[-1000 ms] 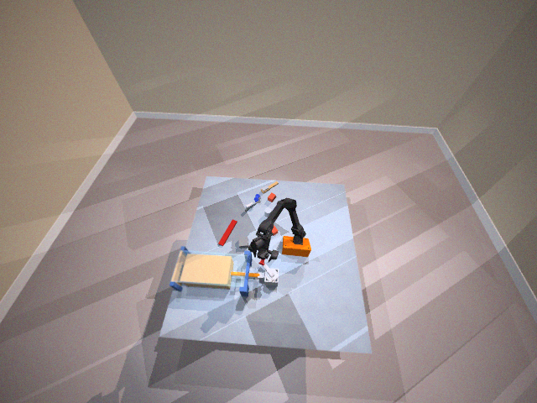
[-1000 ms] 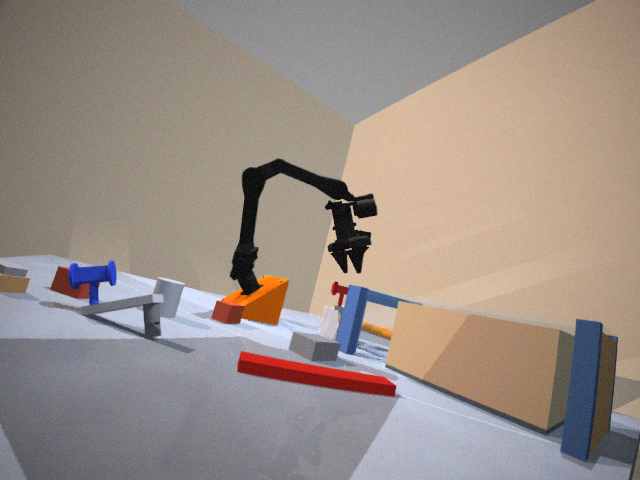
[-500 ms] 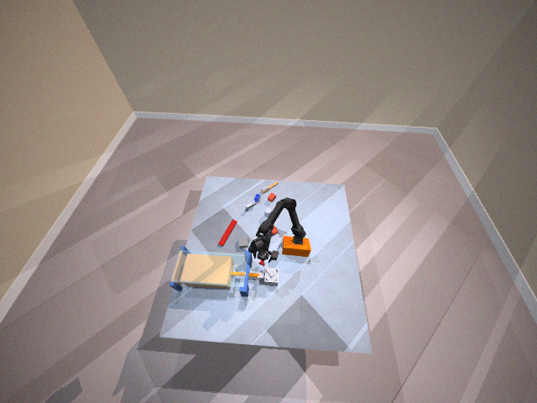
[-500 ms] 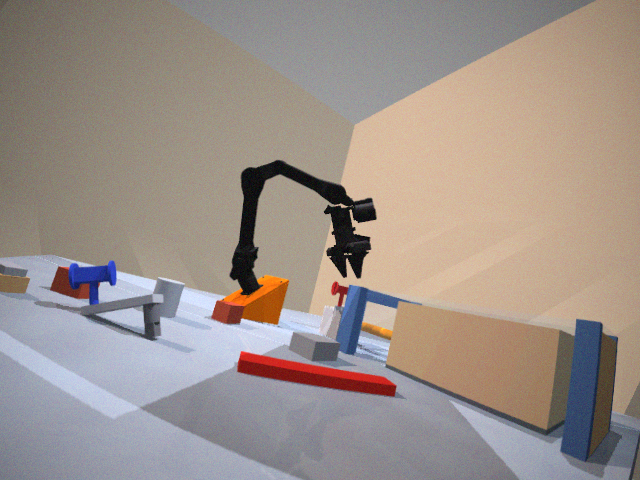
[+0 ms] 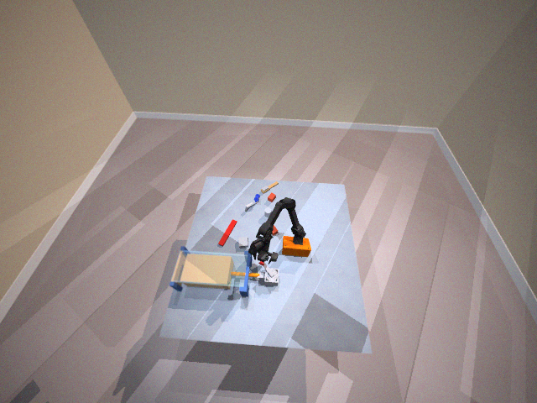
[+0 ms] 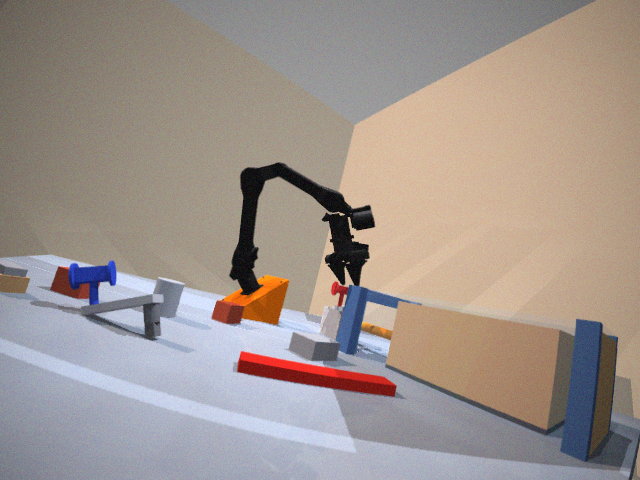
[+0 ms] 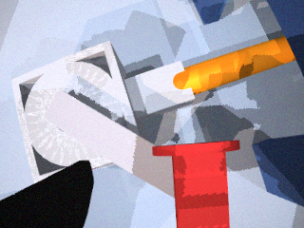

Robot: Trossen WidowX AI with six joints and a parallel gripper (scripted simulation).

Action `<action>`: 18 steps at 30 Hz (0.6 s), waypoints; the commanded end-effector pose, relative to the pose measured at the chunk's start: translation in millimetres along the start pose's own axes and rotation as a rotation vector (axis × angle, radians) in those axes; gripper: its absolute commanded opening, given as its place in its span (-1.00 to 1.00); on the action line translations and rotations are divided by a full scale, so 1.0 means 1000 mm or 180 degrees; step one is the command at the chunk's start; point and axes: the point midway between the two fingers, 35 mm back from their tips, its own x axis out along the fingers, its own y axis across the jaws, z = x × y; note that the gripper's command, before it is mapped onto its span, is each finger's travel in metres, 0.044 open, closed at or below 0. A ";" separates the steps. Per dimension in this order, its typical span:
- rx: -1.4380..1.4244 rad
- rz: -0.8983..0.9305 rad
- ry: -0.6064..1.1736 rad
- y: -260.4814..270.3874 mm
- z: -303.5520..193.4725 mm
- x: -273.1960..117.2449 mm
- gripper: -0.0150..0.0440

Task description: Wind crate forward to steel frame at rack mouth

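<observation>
My gripper is open and empty, pointing down just above the red knob. The knob stands on the pale arm of the winch handle. The arm's other end lies over the top of the white winch; the key is hidden. In the wrist view only one black finger shows, left of the knob. An orange strap runs from the winch to the tan crate. The crate sits flat, its front apart from the blue frame.
A red bar and a grey block lie beside the cubby. Farther off are a grey crank with a blue knob, a pale cylinder and red blocks. The orange base stands behind the winch.
</observation>
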 end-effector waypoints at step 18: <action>-0.0012 -0.0008 0.0023 0.001 -0.018 0.030 1.00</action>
